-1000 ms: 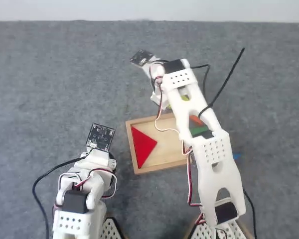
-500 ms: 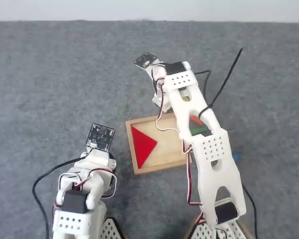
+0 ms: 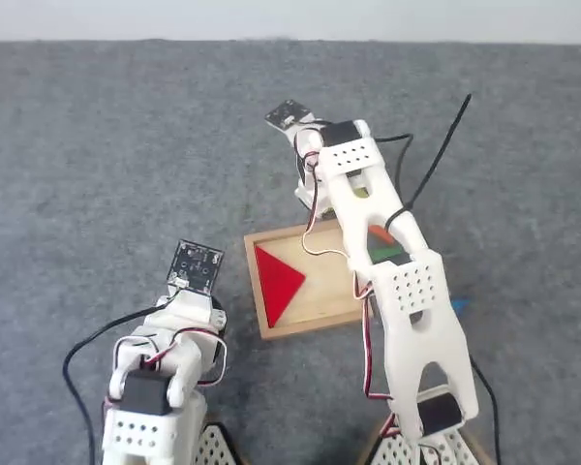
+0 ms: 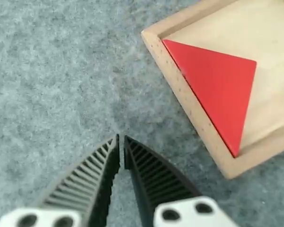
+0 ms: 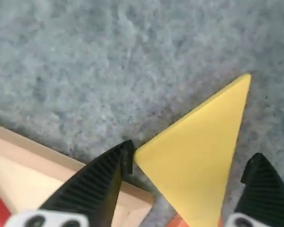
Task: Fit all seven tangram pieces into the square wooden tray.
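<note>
Hovering right pincer point(image 5: 193, 153): wide open, straddling yellow triangle point(image 5: 203, 175), gripping nothing, beside tray point(image 5: 28, 144).
Left pincer point(image 4: 121, 138): nearly closed, empty.
Tray: holds red triangle point(image 4: 217, 90).

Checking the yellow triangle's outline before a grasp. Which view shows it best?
The right wrist view: the yellow triangle lies large between the fingers of the open right hand. The high view catches just a sliver through the arm's frame; the left wrist view faces the red triangle.
</note>
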Tool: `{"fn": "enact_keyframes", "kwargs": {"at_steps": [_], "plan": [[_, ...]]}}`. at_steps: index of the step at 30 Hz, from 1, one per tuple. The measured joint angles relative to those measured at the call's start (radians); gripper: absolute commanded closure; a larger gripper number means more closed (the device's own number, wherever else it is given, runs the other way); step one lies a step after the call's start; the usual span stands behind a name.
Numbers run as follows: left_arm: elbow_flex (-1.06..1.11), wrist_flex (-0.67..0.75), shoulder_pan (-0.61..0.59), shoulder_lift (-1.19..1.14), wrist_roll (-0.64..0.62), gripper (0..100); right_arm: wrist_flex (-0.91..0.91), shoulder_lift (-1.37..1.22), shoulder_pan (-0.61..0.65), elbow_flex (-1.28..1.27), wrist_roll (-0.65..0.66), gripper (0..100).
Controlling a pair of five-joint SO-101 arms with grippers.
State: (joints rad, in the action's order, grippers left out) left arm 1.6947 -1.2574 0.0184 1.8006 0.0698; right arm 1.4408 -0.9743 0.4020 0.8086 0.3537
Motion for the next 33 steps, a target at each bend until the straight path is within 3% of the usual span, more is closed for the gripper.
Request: {"fn": "enact_keyframes", "kwargs": {"at_steps": [17,33], "plan": [[0.0,0.0,0.002,0.0,0.0,98,0.005,0.0,-0.003,0.002,-0.068,70.6],[0.0,0.0,0.0,0.0,0.0,98,0.166,0.17,0.032,-0.002,-0.052,70.6]]}}
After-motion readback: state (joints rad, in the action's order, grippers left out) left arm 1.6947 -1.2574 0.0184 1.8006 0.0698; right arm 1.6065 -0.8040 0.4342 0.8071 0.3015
